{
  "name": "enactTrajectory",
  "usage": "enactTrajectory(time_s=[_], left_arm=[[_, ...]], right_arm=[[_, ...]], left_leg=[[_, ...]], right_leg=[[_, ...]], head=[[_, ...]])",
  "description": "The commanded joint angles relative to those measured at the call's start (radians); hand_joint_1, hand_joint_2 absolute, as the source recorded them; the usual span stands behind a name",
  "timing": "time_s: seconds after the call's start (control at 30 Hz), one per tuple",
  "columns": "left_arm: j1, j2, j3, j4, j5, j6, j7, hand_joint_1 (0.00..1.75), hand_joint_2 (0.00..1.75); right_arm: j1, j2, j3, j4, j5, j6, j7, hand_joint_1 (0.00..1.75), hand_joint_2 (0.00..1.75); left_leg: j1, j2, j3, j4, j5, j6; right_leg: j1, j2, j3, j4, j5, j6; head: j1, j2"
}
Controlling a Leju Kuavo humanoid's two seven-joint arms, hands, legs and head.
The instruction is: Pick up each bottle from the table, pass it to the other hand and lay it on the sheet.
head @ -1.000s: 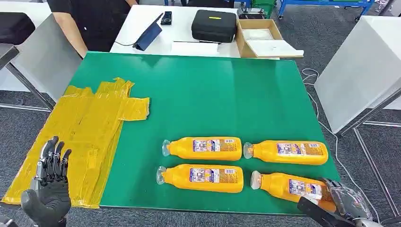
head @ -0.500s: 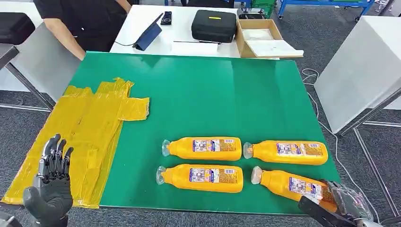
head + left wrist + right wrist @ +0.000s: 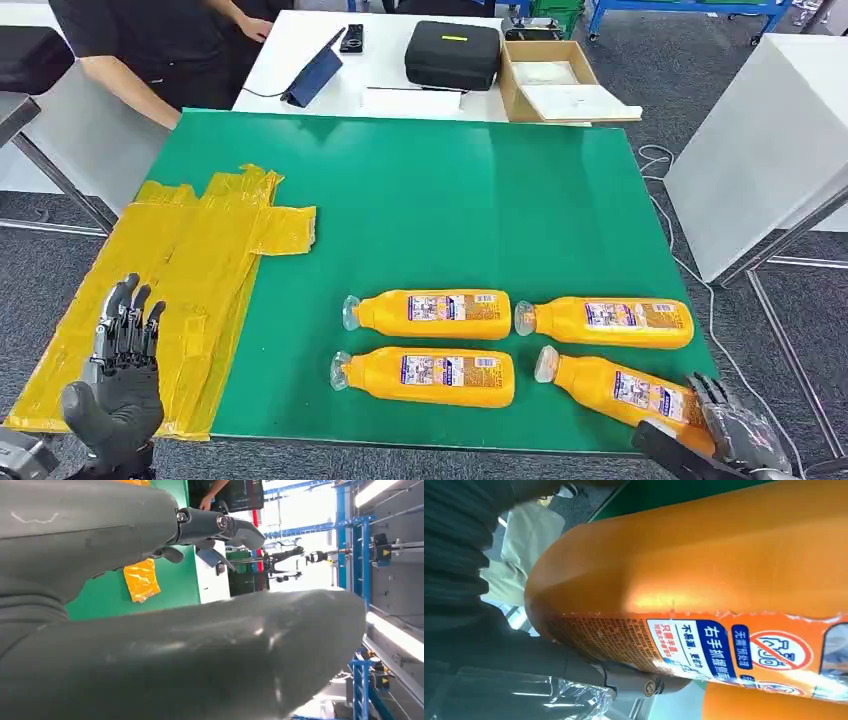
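Observation:
Several orange bottles lie on their sides on the green table [image 3: 420, 190], caps pointing left. The far pair are one [image 3: 430, 313] and another [image 3: 610, 322]; a third [image 3: 430, 376] lies near left. My right hand [image 3: 722, 440] grips the base of the near-right bottle [image 3: 615, 390], which sits slightly angled on the table; the right wrist view shows this bottle [image 3: 704, 580] close up with a finger [image 3: 624, 677] curled under it. My left hand [image 3: 115, 390] is open, fingers up and apart, above the near edge of the crumpled yellow sheet [image 3: 190, 270]. A corner of the sheet [image 3: 141, 579] appears in the left wrist view.
A person [image 3: 150, 40] leans at the table's far left corner. Behind it, a white table holds a black case [image 3: 452, 52], a cardboard box [image 3: 550, 80] and a tablet [image 3: 315, 75]. A white table [image 3: 760, 140] stands to the right.
The near-right bottle's cap end has swung a little away from me under my right hand. My left hand has drifted slightly right and forward. The person has shifted left.

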Motion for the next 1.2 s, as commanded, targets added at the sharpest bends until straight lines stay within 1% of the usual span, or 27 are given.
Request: enactTrajectory(time_s=[0.03, 0.07, 0.1, 0.17, 0.2, 0.23, 0.33, 0.4, 0.5, 0.53, 0.6, 0.63, 0.67, 0.73, 0.77, 0.8, 0.83, 0.9, 0.93, 1.03, 1.07, 1.1, 1.13, 1.17, 1.2], left_arm=[[-0.025, 0.050, -0.042, 0.071, 0.011, 0.015, -0.002, 0.00, 0.00], [-0.025, 0.050, -0.042, 0.071, 0.011, 0.015, -0.002, 0.00, 0.00], [-0.025, 0.050, -0.042, 0.071, 0.011, 0.015, -0.002, 0.00, 0.00], [-0.025, 0.050, -0.042, 0.071, 0.011, 0.015, -0.002, 0.00, 0.00], [-0.027, 0.050, -0.044, 0.072, 0.012, 0.016, -0.002, 0.00, 0.00], [-0.030, 0.053, -0.047, 0.073, 0.016, 0.020, -0.001, 0.00, 0.00], [-0.036, 0.061, -0.053, 0.077, 0.023, 0.029, -0.001, 0.00, 0.00], [-0.036, 0.062, -0.053, 0.079, 0.023, 0.029, -0.001, 0.00, 0.00], [-0.033, 0.062, -0.054, 0.082, 0.024, 0.028, 0.000, 0.00, 0.00], [-0.033, 0.062, -0.054, 0.082, 0.024, 0.028, 0.000, 0.00, 0.00], [-0.033, 0.062, -0.054, 0.082, 0.024, 0.028, 0.000, 0.00, 0.00], [-0.033, 0.062, -0.054, 0.082, 0.024, 0.028, 0.000, 0.00, 0.00], [-0.033, 0.062, -0.054, 0.082, 0.024, 0.028, 0.000, 0.00, 0.00], [-0.035, 0.063, -0.055, 0.082, 0.024, 0.028, 0.000, 0.00, 0.00], [-0.043, 0.067, -0.058, 0.094, 0.024, 0.025, 0.000, 0.00, 0.00], [-0.046, 0.069, -0.059, 0.098, 0.027, 0.025, -0.002, 0.00, 0.00], [-0.046, 0.069, -0.059, 0.102, 0.027, 0.023, -0.004, 0.00, 0.00], [-0.047, 0.070, -0.054, 0.107, 0.036, 0.019, -0.005, 0.00, 0.00], [-0.044, 0.067, -0.051, 0.106, 0.037, 0.017, -0.005, 0.00, 0.00], [-0.037, 0.057, -0.035, 0.098, 0.039, 0.006, -0.005, 0.00, 0.00], [-0.033, 0.052, -0.030, 0.092, 0.037, 0.002, -0.005, 0.00, 0.00], [-0.033, 0.047, -0.025, 0.088, 0.034, 0.000, -0.006, 0.00, 0.00], [-0.031, 0.041, -0.020, 0.083, 0.030, -0.005, -0.005, 0.00, 0.00], [-0.029, 0.037, -0.017, 0.081, 0.028, -0.009, -0.005, 0.00, 0.00], [-0.027, 0.033, -0.013, 0.079, 0.026, -0.011, -0.005, 0.00, 0.00]], right_arm=[[0.053, 0.046, -0.038, 0.019, 0.008, 0.038, -0.010, 1.75, 1.75], [0.053, 0.046, -0.038, 0.019, 0.008, 0.038, -0.010, 1.75, 1.75], [0.053, 0.046, -0.038, 0.019, 0.008, 0.038, -0.010, 1.75, 1.75], [0.053, 0.046, -0.038, 0.019, 0.008, 0.038, -0.010, 1.75, 1.75], [0.053, 0.048, -0.039, 0.018, 0.008, 0.040, -0.011, 1.75, 1.75], [0.047, 0.050, -0.040, 0.020, 0.012, 0.046, -0.015, 1.75, 1.75], [0.040, 0.060, -0.049, 0.022, 0.025, 0.055, -0.020, 1.75, 1.75], [0.042, 0.061, -0.050, 0.022, 0.027, 0.056, -0.021, 1.75, 1.75], [0.053, 0.064, -0.054, 0.011, 0.028, 0.057, -0.020, 1.75, 1.75], [0.053, 0.064, -0.054, 0.011, 0.028, 0.057, -0.020, 1.75, 1.75], [0.053, 0.064, -0.054, 0.011, 0.028, 0.057, -0.020, 1.75, 1.75], [0.053, 0.064, -0.054, 0.011, 0.028, 0.057, -0.020, 1.75, 1.75], [0.053, 0.064, -0.054, 0.011, 0.028, 0.057, -0.020, 1.75, 1.75], [0.051, 0.064, -0.054, 0.010, 0.028, 0.058, -0.020, 1.75, 1.75], [0.053, 0.071, -0.064, 0.005, 0.027, 0.061, -0.019, 1.75, 1.75], [0.054, 0.078, -0.071, -0.002, 0.029, 0.056, -0.021, 1.75, 1.75], [0.059, 0.089, -0.082, -0.019, 0.025, 0.051, -0.028, 1.75, 1.75], [0.053, 0.122, -0.104, -0.065, 0.021, 0.037, -0.053, 1.75, 1.75], [0.059, 0.129, -0.103, -0.098, 0.022, 0.030, -0.059, 1.75, 1.75], [0.085, 0.147, -0.089, -0.259, -0.008, 0.026, -0.083, 1.75, 1.75], [0.101, 0.148, -0.084, -0.334, -0.023, 0.031, -0.088, 1.75, 1.75], [0.110, 0.146, -0.082, -0.391, -0.045, 0.032, -0.095, 1.75, 1.75], [0.125, 0.136, -0.082, -0.462, -0.078, 0.039, -0.103, 1.75, 1.75], [0.139, 0.125, -0.085, -0.510, -0.099, 0.044, -0.106, 1.75, 1.75], [0.149, 0.118, -0.093, -0.553, -0.123, 0.044, -0.112, 1.75, 1.75]], left_leg=[[0.001, -0.005, 0.002, -0.001, 0.000, -0.004], [0.001, -0.004, 0.002, -0.001, 0.000, -0.003], [0.002, -0.006, 0.003, -0.002, 0.000, -0.005], [0.001, -0.004, 0.002, -0.001, 0.000, -0.003], [0.002, -0.006, 0.003, -0.002, 0.000, -0.005], [0.001, -0.005, 0.002, -0.001, 0.000, -0.004], [0.002, -0.006, 0.003, -0.002, 0.000, -0.005], [0.001, -0.004, 0.002, -0.001, 0.000, -0.004], [0.002, -0.007, 0.004, -0.002, 0.000, -0.006], [0.001, -0.004, 0.002, -0.001, 0.000, -0.003], [0.002, -0.006, 0.003, -0.001, 0.000, -0.004], [0.002, -0.004, 0.003, -0.001, 0.000, -0.003], [0.002, -0.006, 0.003, -0.002, 0.000, -0.005], [0.002, -0.004, 0.002, -0.001, 0.000, -0.003], [0.002, -0.006, 0.003, -0.002, 0.000, -0.005], [0.002, -0.005, 0.003, -0.001, 0.000, -0.004], [0.002, -0.007, 0.004, -0.002, 0.000, -0.005], [0.001, -0.005, 0.002, -0.001, 0.000, -0.003], [0.002, -0.006, 0.003, -0.002, 0.000, -0.005], [0.001, -0.003, 0.002, -0.001, 0.000, -0.005], [0.001, -0.002, 0.000, -0.001, 0.000, -0.004], [0.001, -0.002, 0.001, 0.000, -0.001, -0.007], [0.000, -0.001, -0.001, -0.001, 0.000, -0.004], [0.000, 0.000, -0.001, 0.001, -0.002, -0.007], [-0.001, -0.001, -0.002, 0.001, -0.001, -0.005]], right_leg=[[0.001, -0.002, 0.003, -0.002, -0.001, -0.002], [0.001, -0.002, 0.002, -0.002, 0.000, -0.002], [0.001, -0.002, 0.004, -0.002, -0.001, -0.003], [0.001, -0.002, 0.003, -0.002, 0.000, -0.002], [0.001, -0.002, 0.004, -0.002, -0.001, -0.003], [0.001, -0.002, 0.003, -0.002, -0.001, -0.002], [0.001, -0.002, 0.004, -0.002, -0.001, -0.003], [0.001, -0.002, 0.003, -0.002, -0.001, -0.002], [0.001, -0.002, 0.005, -0.002, -0.001, -0.004], [0.001, -0.002, 0.003, -0.002, -0.001, -0.002], [0.001, -0.002, 0.004, -0.002, -0.001, -0.003], [0.001, -0.002, 0.003, -0.002, -0.001, -0.002], [0.001, -0.002, 0.004, -0.002, -0.001, -0.003], [0.001, -0.001, 0.003, -0.002, 0.000, -0.002], [0.001, -0.002, 0.004, -0.002, -0.001, -0.003], [0.001, -0.002, 0.004, -0.002, -0.001, -0.002], [0.001, -0.002, 0.005, -0.002, -0.001, -0.003], [0.000, -0.002, 0.003, -0.001, -0.001, -0.002], [0.001, -0.002, 0.004, -0.002, -0.001, -0.003], [0.000, 0.000, 0.002, 0.000, -0.001, -0.003], [0.000, 0.001, 0.001, 0.001, -0.001, -0.003], [0.000, 0.003, 0.002, 0.001, -0.002, -0.004], [0.000, 0.002, 0.009, 0.001, 0.000, -0.002], [-0.001, 0.004, 0.008, 0.004, -0.002, -0.004], [-0.001, 0.003, 0.008, 0.004, -0.001, -0.003]], head=[[0.000, 0.000], [0.001, 0.000], [0.000, 0.000], [0.000, 0.000], [0.000, 0.000], [0.000, 0.000], [0.000, 0.000], [0.000, 0.000], [0.000, 0.000], [0.000, 0.000], [0.000, 0.000], [0.000, 0.000], [0.000, 0.000], [0.000, 0.000], [0.000, 0.000], [0.000, 0.000], [0.000, 0.000], [0.000, 0.000], [0.001, 0.000], [0.000, 0.000], [0.000, 0.000], [0.000, 0.000], [0.000, 0.000], [0.000, 0.000], [0.000, 0.000]])
